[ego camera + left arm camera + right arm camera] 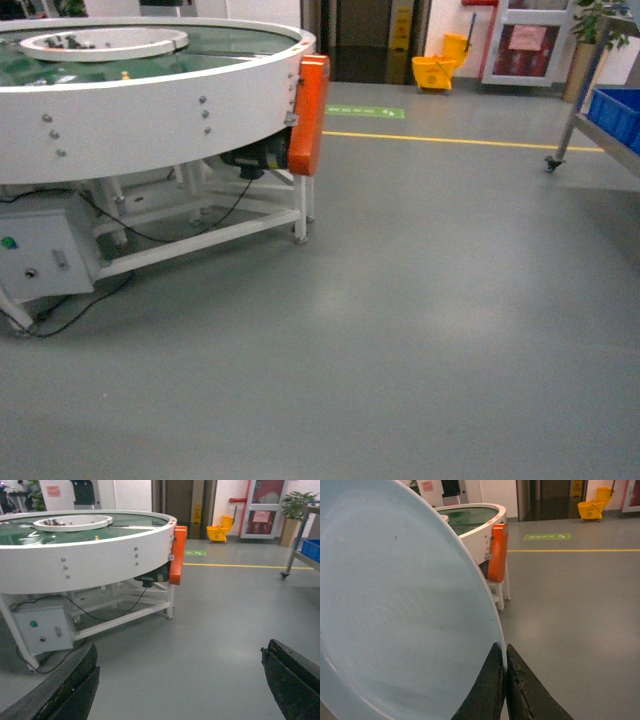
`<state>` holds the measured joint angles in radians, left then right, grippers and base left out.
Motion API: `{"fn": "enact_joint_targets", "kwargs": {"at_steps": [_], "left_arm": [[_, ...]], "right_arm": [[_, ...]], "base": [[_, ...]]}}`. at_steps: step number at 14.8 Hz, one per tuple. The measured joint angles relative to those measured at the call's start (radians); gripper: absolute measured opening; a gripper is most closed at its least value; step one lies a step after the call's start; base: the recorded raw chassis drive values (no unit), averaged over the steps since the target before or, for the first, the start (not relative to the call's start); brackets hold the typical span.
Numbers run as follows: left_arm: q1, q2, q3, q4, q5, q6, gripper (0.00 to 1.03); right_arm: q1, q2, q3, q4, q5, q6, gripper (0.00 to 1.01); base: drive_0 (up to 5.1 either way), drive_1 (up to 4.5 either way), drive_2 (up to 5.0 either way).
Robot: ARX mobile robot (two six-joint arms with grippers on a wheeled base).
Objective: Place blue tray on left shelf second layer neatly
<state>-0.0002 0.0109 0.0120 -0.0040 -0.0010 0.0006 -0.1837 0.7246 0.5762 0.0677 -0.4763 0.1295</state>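
At rim, right pincer [504, 672] pinches blue tray [395, 620].

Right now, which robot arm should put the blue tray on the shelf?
The right one, probably. Its pincer is already pinched shut on the rim of the blue tray. The left pincer is open with nothing in it. A shelf layer is in view only at the right edge.

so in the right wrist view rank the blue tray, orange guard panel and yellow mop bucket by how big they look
1. blue tray, by far the largest, though it sits right at the camera, pinched in the right end effector
2. orange guard panel
3. yellow mop bucket, smallest, far off across the floor
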Motion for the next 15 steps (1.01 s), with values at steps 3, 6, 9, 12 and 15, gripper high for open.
{"fn": "enact_joint_targets", "kwargs": {"at_steps": [3, 6, 9, 12, 15], "left_arm": [[0.000, 0.000, 0.000, -0.002, 0.001, 0.000, 0.98], [0.000, 0.000, 0.000, -0.001, -0.002, 0.000, 0.98], [0.000, 0.000, 0.000, -0.002, 0.000, 0.000, 0.98], [0.000, 0.000, 0.000, 0.001, -0.002, 0.000, 0.98], [0.000, 0.000, 0.000, -0.001, 0.000, 0.000, 0.98]], "right_arm": [[0.000, 0.000, 0.000, -0.001, 0.000, 0.000, 0.02], [0.000, 0.001, 0.000, -0.003, 0.000, 0.000, 0.02], [0.000, 0.000, 0.000, -0.001, 0.000, 0.000, 0.02], [0.000, 0.000, 0.000, 0.002, 0.000, 0.000, 0.02], [0.000, 0.001, 0.000, -0.002, 0.000, 0.000, 0.02]], "base": [[2.5, -0.83, -6.1], [2.5, -0.86, -6.1], [2.5, -0.78, -6.0], [2.6, -0.74, -6.0], [2.6, -0.68, -5.9]]}}
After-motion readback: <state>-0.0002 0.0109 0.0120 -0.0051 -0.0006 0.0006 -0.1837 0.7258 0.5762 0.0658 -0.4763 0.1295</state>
